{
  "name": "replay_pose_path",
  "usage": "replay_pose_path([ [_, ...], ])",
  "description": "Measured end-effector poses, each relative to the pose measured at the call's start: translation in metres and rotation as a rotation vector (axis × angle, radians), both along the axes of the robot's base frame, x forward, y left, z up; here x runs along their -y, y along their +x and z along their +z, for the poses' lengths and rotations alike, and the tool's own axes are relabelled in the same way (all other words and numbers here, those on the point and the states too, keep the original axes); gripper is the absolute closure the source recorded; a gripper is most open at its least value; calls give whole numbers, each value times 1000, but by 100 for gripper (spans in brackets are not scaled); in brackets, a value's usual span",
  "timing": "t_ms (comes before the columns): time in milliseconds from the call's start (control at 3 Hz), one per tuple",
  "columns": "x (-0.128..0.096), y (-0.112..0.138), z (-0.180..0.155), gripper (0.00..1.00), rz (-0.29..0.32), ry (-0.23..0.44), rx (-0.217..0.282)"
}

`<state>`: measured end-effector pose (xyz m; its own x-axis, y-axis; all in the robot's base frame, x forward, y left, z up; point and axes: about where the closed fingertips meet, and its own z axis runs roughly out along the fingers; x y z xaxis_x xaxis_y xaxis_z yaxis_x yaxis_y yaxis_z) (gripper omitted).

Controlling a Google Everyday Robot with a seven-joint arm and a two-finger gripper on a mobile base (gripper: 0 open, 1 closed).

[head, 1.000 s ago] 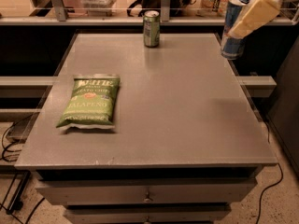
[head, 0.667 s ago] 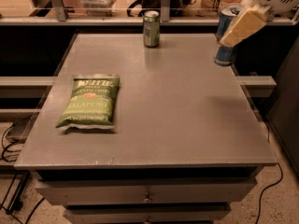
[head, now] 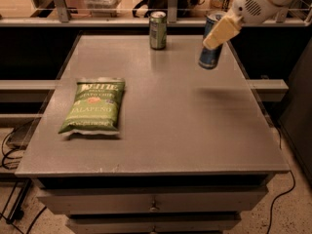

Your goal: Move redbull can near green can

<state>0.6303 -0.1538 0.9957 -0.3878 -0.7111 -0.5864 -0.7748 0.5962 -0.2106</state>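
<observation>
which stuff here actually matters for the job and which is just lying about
Part of the job:
- redbull can, tilted, lifted above the table's far right
- green can, upright at the far edge
- pincer, gripping the redbull can up there

Just lying about:
- jalapeno chip bag, flat on the left side

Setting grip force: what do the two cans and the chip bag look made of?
The redbull can, held tilted in the gripper over the table, far right: glossy painted metal, likely aluminium. The green can: same, silver rim. The chip bag: crinkled printed plastic film, probably.
</observation>
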Motion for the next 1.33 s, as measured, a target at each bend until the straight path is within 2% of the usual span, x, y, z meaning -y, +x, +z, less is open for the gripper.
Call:
replay_pose_path([
  [333,-12,29,-4,100,-76,52,12],
  [667,-22,62,-12,100,-144,69,22],
  [1000,-31,91,-23,100,-178,82,19],
  [1333,-40,120,-35,100,-188,91,38],
])
